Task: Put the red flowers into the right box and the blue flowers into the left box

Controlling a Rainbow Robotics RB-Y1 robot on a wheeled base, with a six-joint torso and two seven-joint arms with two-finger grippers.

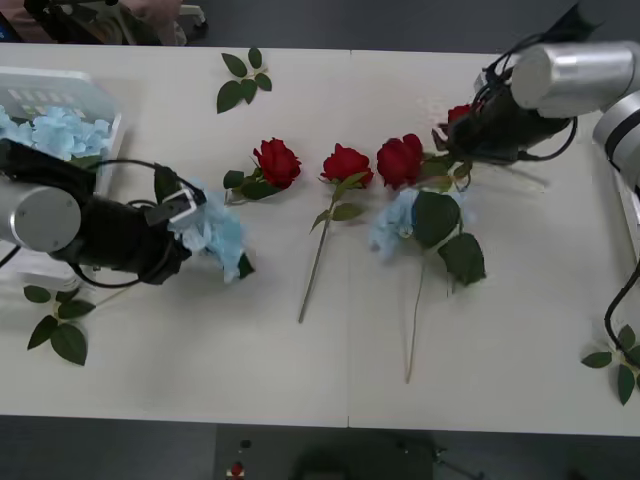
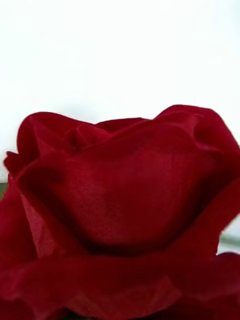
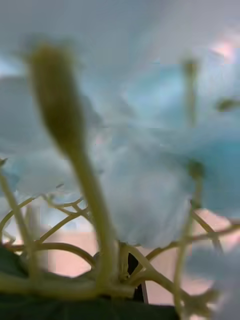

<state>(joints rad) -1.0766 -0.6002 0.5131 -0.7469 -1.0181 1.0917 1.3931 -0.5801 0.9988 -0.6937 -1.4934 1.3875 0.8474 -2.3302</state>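
My left gripper (image 1: 188, 208) hovers over the table's left part, shut on a pale blue flower (image 1: 222, 238); the left wrist view shows its petals and stalks (image 3: 145, 190) pressed close. The left box (image 1: 100, 80) at the far left holds more blue flowers (image 1: 55, 132). My right gripper (image 1: 455, 132) is at the back right, shut on a red rose (image 1: 460, 113), whose bloom (image 2: 130, 200) sits right in front of the right wrist camera. Three red roses (image 1: 346, 163) lie in a row mid-table. Another blue flower (image 1: 393, 224) lies beside large leaves. The right box rim (image 1: 632, 225) shows at the right edge.
Loose green leaf sprigs lie at the back (image 1: 243, 78), the front left (image 1: 55, 325) and the front right (image 1: 620, 365). Long thin stems (image 1: 412, 330) stretch toward the table's front edge. The front middle of the table is bare.
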